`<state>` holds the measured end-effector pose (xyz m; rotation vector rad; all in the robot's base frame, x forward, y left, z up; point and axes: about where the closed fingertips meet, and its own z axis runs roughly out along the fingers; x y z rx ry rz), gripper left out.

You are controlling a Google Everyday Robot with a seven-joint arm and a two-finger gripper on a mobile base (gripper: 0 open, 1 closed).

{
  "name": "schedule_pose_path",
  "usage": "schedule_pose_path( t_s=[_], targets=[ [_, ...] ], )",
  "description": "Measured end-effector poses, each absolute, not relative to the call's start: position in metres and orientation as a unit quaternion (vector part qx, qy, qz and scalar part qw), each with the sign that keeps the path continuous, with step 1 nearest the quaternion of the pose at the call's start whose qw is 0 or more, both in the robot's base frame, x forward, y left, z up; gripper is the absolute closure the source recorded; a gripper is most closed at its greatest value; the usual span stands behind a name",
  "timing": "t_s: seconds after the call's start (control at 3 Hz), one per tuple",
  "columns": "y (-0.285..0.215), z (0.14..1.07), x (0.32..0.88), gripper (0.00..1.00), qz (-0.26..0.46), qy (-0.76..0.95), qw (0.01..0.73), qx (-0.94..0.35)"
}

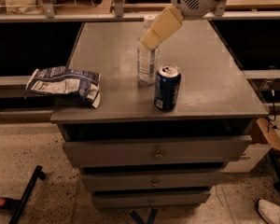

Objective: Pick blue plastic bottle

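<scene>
The blue plastic bottle (147, 68) is clear with a white cap and stands upright near the middle of the grey cabinet top (210, 73). My gripper (150, 40) comes down from the upper right on a white arm. Its beige tip lies in front of the bottle's neck and shoulder and hides them. The cap shows just above the tip. I cannot tell whether it touches the bottle. A dark blue drink can (167, 87) with a silver top stands just right of and in front of the bottle.
A crumpled blue-and-white chip bag (65, 84) lies at the cabinet's left front edge. Three drawers (154, 153) are below, the top one slightly open. A cardboard box (266, 139) and a white shoe (273, 211) are on the floor at right.
</scene>
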<state>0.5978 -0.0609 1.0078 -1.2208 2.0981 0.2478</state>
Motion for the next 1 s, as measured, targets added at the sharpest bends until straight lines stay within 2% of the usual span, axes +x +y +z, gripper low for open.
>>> schedule_pose_path(
  t_s=[1.0],
  targets=[
    [-0.021, 0.971, 0.642, 0.00, 0.139, 0.793, 0.377, -0.459]
  ],
)
